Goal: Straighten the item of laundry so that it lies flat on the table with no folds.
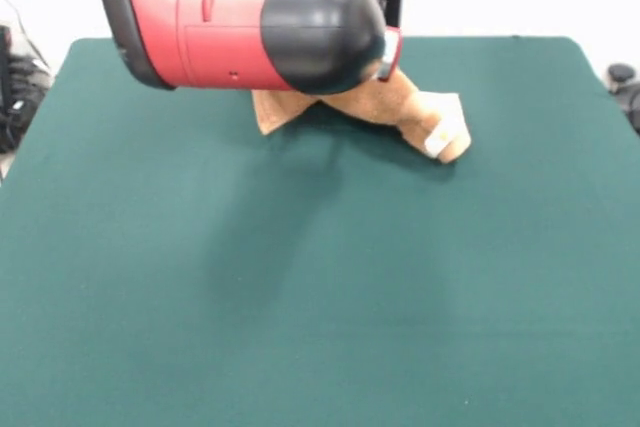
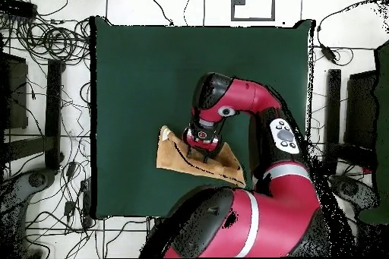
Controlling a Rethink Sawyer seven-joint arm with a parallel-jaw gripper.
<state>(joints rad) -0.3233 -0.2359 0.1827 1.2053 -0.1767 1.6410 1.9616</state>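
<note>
The item of laundry (image 1: 415,107) is an orange-tan towel, bunched and folded near the far middle of the green table (image 1: 320,277). A white tag (image 1: 437,141) shows at its right end. In the front view the cloth rises in a ridge toward the gripper, which is mostly hidden behind the big red and black arm joint (image 1: 300,22). From overhead the gripper (image 2: 203,146) sits over the upper middle of the towel (image 2: 178,161), apparently shut on a pinch of it. A dark crease runs across the cloth.
The arm (image 2: 251,96) curves over the right half of the table (image 2: 137,74) in the overhead view. Cables and equipment (image 2: 45,43) lie on the floor around the table's edges. The towel lies close to the table edge on the robot's side.
</note>
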